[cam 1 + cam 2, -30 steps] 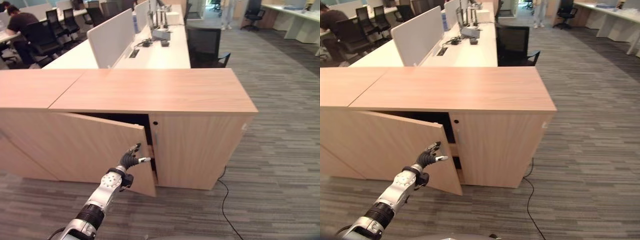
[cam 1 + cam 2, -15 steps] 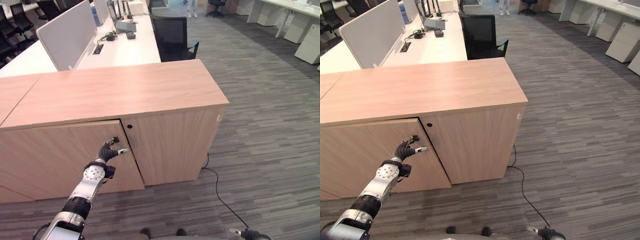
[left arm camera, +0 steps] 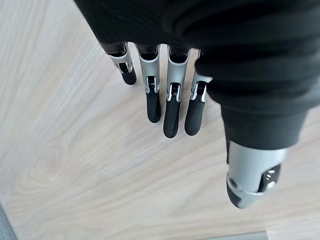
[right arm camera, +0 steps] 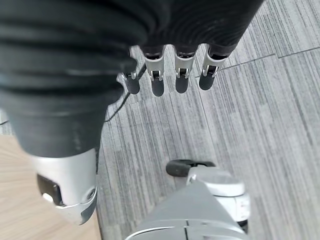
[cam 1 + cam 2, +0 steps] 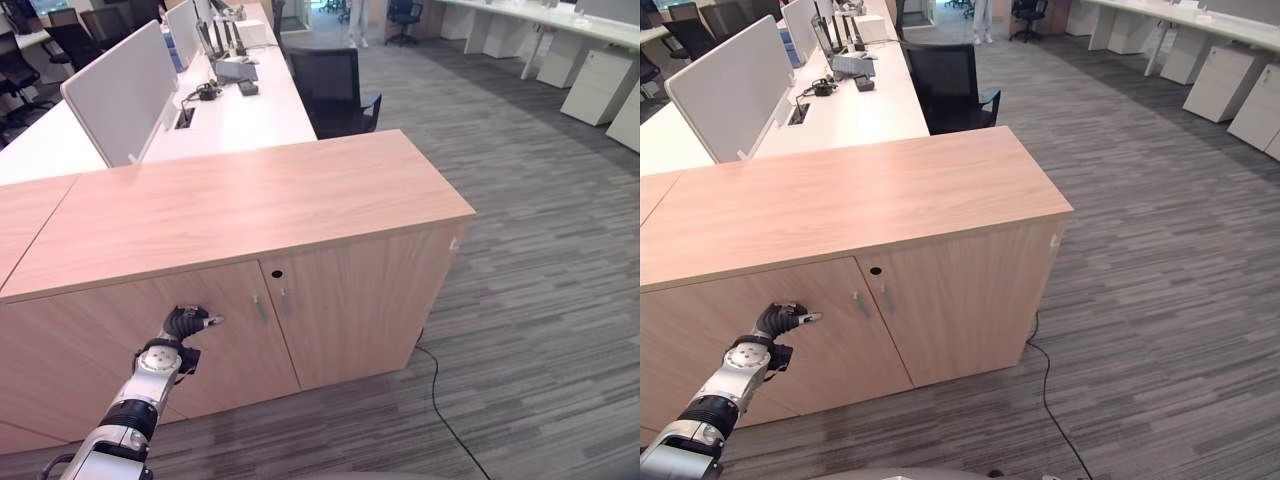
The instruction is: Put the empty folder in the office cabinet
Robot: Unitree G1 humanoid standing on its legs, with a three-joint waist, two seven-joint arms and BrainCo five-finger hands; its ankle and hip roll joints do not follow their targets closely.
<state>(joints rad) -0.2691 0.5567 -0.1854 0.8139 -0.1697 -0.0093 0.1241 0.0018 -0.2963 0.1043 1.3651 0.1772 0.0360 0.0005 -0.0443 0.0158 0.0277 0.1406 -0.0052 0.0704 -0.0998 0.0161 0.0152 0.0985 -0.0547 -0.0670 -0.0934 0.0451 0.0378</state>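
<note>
Left hand (image 5: pixel 183 325) fingertips at closed left cabinet door (image 5: pixel 120 350), fingers straight, holding nothing. Right hand (image 4: pixel 165 75) relaxed, empty. Risk: door unlatched, springs open on release.

left hand (image 5: pixel 780 320) | against cabinet door (image 5: pixel 830 340) | door closed

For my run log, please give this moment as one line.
left hand: open, fingers on cabinet door | door: closed | right hand: open, idle above carpet
</note>
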